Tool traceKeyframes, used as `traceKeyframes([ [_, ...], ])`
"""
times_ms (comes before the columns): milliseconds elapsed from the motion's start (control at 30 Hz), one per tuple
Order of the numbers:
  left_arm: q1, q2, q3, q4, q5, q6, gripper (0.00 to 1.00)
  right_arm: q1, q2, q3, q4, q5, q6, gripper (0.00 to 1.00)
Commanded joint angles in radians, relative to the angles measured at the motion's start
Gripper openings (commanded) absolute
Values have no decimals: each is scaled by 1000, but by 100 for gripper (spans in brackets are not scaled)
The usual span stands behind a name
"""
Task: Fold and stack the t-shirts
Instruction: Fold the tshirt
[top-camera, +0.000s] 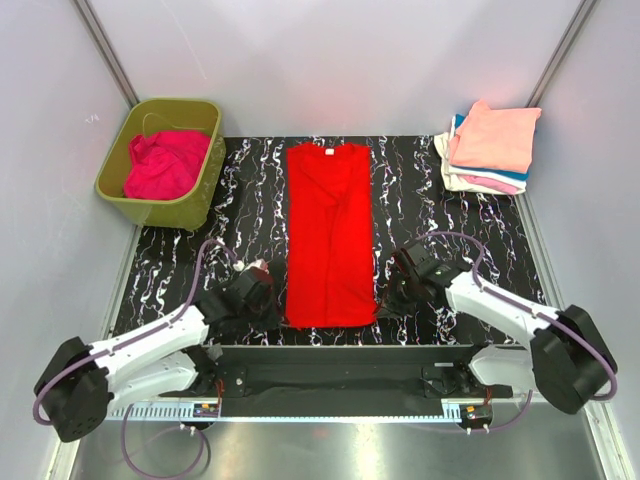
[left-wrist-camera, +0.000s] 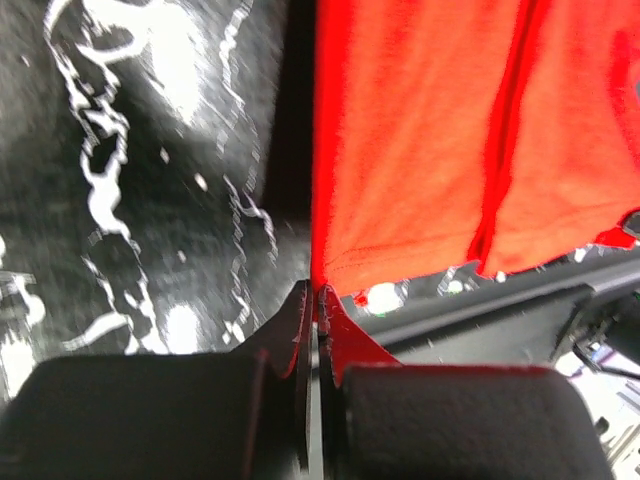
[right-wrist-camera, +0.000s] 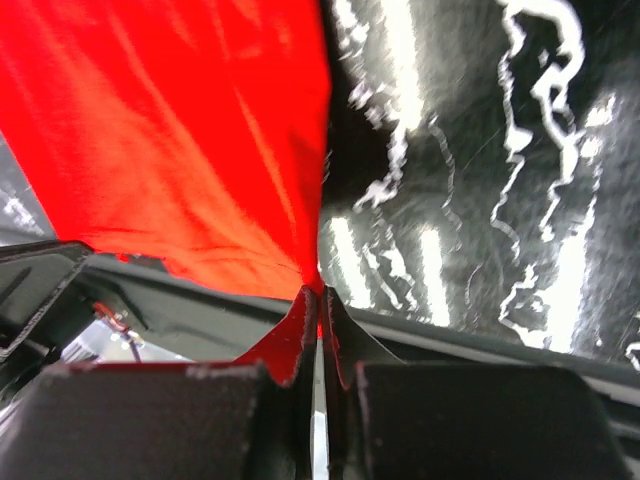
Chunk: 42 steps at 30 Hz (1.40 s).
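The bright red t-shirt (top-camera: 329, 232) lies as a long narrow strip down the middle of the black marbled mat, collar at the far end. My left gripper (top-camera: 272, 300) is shut on its near left hem corner (left-wrist-camera: 320, 280). My right gripper (top-camera: 385, 296) is shut on the near right hem corner (right-wrist-camera: 315, 270). Both corners are lifted slightly off the mat. A magenta-pink t-shirt (top-camera: 165, 163) is bunched in the olive-green tub (top-camera: 196, 208). A stack of folded t-shirts (top-camera: 490, 148), peach on top over white, pink and blue, sits at the far right.
The black marbled mat (top-camera: 240, 215) covers the table between grey walls. The tub stands at the far left corner. A black bar (top-camera: 340, 352) runs along the near edge between the arm bases.
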Motion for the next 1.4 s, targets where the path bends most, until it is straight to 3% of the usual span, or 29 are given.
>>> traceKeyframes([
  [0,-43,-57,63,-114,-35,-64,0,26,-75,10,-55,-8,40,0],
  [233,-68,-76,185,-217,-87,-57,0,41,-143,70,-129,23,49,0],
  [367,-63,13,305,-295,-153,23,1,38,-122,165,-181,109,-1,0],
  [500,-23,105,419,-323,-176,115,1,-5,-34,283,-220,150,-92,0],
  [833,185,317,679,-288,-123,337,1,-184,228,590,-206,92,-280,0],
  [1367,365,696,1052,-308,-43,531,1,-272,595,960,-227,55,-357,0],
])
